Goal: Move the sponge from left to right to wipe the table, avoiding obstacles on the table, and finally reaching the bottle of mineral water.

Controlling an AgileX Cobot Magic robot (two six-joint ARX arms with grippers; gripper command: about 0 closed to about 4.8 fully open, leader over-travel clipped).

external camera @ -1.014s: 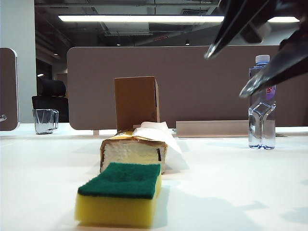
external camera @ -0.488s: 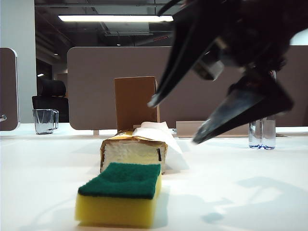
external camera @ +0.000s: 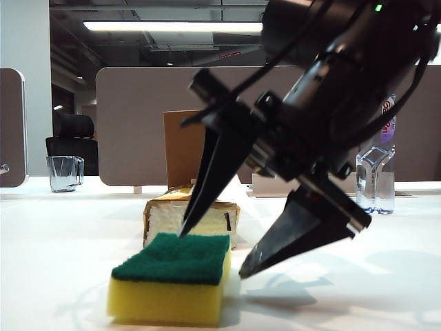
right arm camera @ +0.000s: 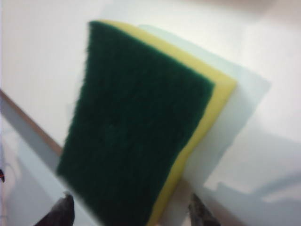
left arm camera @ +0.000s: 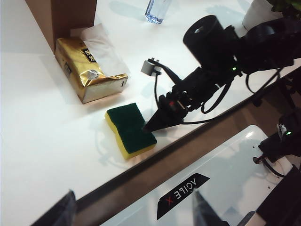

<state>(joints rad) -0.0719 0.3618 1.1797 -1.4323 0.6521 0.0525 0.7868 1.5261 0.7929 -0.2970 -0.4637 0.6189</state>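
The sponge (external camera: 169, 276), yellow with a green top, lies on the white table (external camera: 55, 241) at the front. My right gripper (external camera: 212, 255) hangs open just above it, one fingertip (external camera: 183, 233) over the sponge's far top edge, the other past its right side. In the right wrist view the sponge (right arm camera: 136, 132) fills the space ahead of the right gripper (right arm camera: 130, 212). Behind the sponge are the obstacles, a gold tissue pack (external camera: 189, 217) and a brown box (external camera: 186, 145). The bottle of mineral water (external camera: 375, 176) stands at the far right, half hidden by the arm. My left gripper (left arm camera: 136, 209) is open and empty, high over the table's near edge.
A clear glass cup (external camera: 65, 172) stands at the far left back. The left wrist view shows the sponge (left arm camera: 130, 129) close to the table's edge, the tissue pack (left arm camera: 89, 70) and box (left arm camera: 61, 16) beyond it, and the bottle's base (left arm camera: 156, 9) farther off.
My right gripper has swung down from the upper right to just over the sponge, its jaws staying apart. The sponge and the left arm have not moved.
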